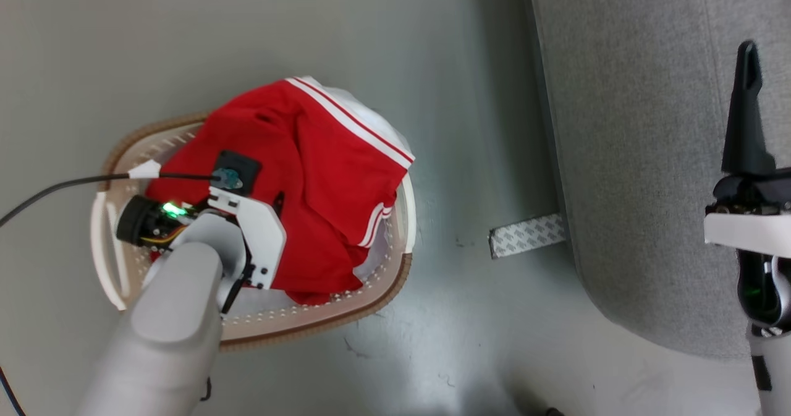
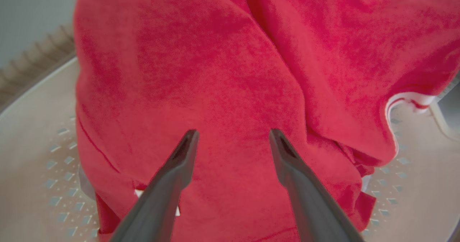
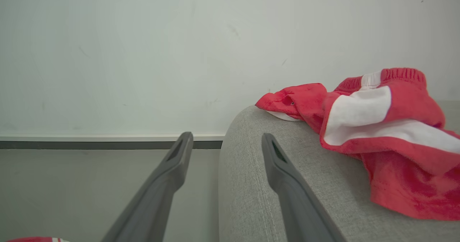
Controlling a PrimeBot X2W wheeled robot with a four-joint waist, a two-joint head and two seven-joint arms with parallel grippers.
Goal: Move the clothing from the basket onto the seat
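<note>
While looking down from the head, note red clothing [image 1: 321,175] heaped in basket [image 1: 371,301] on floor, left of seat [image 1: 636,156]. Left gripper [image 2: 233,132]: fingers spread wide, holding nothing, tips pointed into the red cloth just beyond; contact impossible to tell. Right gripper [image 3: 227,135]: fingers wide apart, empty, by seat's rounded edge. Red-and-white garment [image 3: 395,145] lying on seat, right of those fingers, apart.
</note>
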